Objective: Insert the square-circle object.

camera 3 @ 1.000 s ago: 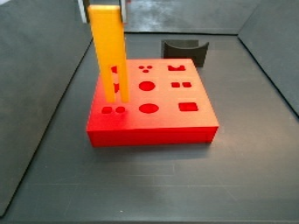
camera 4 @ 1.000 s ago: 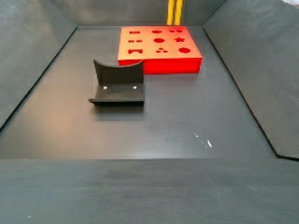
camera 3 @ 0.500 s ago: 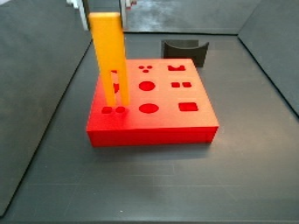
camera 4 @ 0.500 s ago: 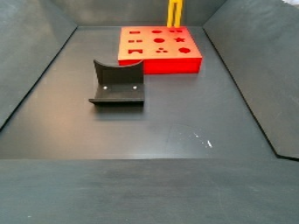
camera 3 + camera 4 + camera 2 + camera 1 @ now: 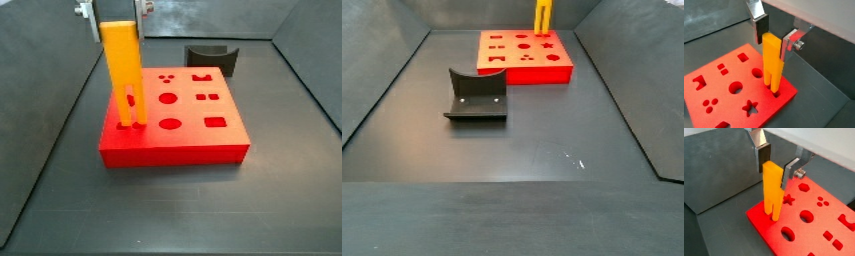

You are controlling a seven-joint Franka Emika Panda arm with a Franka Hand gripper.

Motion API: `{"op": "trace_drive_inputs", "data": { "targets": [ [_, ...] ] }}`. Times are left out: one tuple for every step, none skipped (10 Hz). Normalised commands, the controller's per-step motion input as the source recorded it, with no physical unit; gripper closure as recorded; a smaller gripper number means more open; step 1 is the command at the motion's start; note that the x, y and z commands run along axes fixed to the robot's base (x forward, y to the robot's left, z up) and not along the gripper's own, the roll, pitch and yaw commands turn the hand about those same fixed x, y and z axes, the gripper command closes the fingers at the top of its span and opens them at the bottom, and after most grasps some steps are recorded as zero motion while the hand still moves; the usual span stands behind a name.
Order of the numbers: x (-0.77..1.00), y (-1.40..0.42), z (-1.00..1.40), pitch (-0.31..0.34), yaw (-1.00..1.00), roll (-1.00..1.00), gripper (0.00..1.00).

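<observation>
Lowered since earlier: square-circle object (image 5: 123, 75), prongs now in red block (image 5: 187, 128) corner holes. Gripper (image 5: 775, 161) fingers closed on bar's top.

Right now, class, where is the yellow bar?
The yellow bar stands upright at a corner of the red block, prongs at its holes, between the gripper fingers.

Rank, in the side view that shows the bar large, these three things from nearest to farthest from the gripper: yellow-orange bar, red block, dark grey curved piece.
1. Yellow-orange bar, at the gripper.
2. Red block, below it.
3. Dark grey curved piece, behind the block.
</observation>
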Motion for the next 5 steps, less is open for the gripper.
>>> {"op": "trace_drive_inputs", "data": {
  "targets": [
    [-0.11,0.0,-0.02,0.0,-0.19,0.05,1.0],
    [-0.07,0.0,0.0,0.0,-0.25,0.06,1.0],
    [-0.03,0.0,-0.01,0.001,-0.24,0.07,1.0],
    [0.04,-0.02,-0.06,0.064,-0.16,0.07,1.0],
    [0.0,-0.01,-0.06,0.041,-0.15,0.06,1.0]
  ]
}}
